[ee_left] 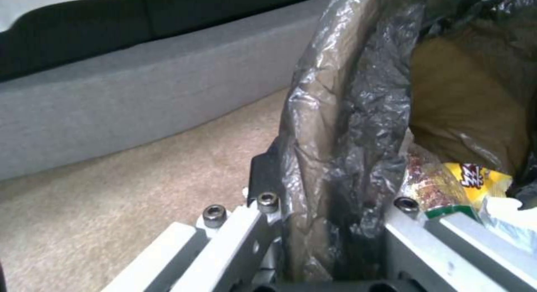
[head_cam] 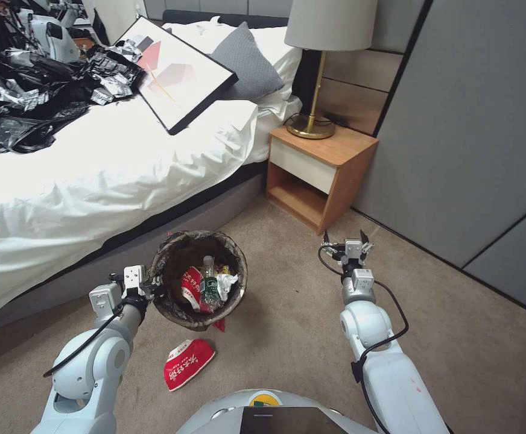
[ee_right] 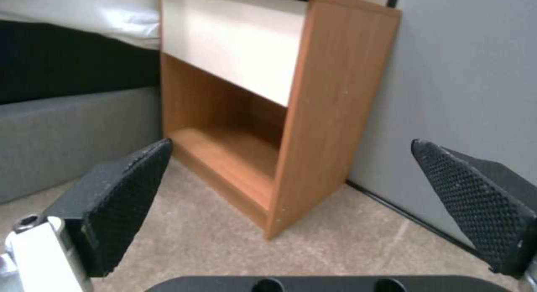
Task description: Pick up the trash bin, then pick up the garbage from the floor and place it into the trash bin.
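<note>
Crinkled bin liner (ee_left: 347, 128) pinched by left gripper (ee_left: 330, 225); right gripper (ee_right: 291, 199) spread, empty.

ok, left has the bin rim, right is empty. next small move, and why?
Probably bring the right gripper down toward the red-and-white snack bag on the beige carpet. Its jaws are open and empty, held near the wooden nightstand. The left gripper already clamps the bag-lined rim of the small round trash bin, which holds several pieces; that bag lies outside it.
</note>
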